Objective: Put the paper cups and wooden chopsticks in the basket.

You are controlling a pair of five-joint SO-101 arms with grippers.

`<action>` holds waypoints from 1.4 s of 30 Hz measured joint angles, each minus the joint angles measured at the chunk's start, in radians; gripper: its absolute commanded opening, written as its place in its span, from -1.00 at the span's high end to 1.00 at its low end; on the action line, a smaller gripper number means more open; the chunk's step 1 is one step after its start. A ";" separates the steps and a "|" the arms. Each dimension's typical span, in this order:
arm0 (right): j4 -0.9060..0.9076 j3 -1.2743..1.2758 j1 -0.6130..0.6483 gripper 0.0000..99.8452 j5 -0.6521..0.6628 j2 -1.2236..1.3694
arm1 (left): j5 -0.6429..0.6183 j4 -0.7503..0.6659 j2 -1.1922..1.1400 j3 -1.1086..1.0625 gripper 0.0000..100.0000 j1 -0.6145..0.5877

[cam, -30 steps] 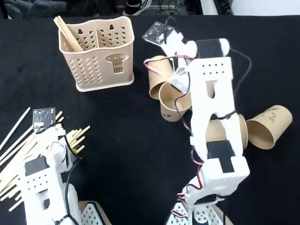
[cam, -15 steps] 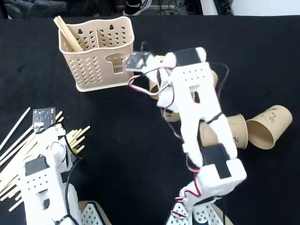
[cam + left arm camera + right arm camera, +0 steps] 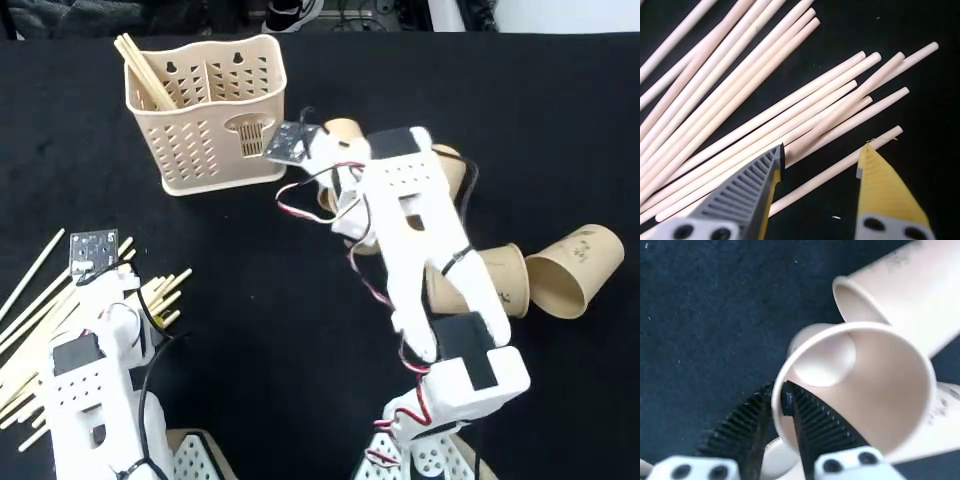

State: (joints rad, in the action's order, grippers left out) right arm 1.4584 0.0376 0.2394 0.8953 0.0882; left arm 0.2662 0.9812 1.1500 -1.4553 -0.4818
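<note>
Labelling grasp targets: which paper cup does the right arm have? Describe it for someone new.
Start at the beige basket on the black table; in the high view, the paper cups cluster to its right. The one meant is the cup whose rim the right hand pinches, one finger inside, one outside; the rest lie loose.

A black table (image 3: 570, 110), a shoe (image 3: 292, 14) beyond it.

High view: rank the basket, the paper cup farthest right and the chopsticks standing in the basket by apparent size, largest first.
1. Basket, clearly largest.
2. Paper cup farthest right.
3. Chopsticks in the basket: only their upper part shows, so smallest as seen.
</note>
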 measured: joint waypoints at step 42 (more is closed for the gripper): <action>-0.292 -0.763 0.216 0.97 0.000 0.210 | 0.000 -0.043 0.000 -0.011 0.52 0.000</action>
State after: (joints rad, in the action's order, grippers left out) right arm 1.1669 -0.7250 0.4557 0.8953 0.2984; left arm 0.2662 0.9383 1.1500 -1.4661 -0.4818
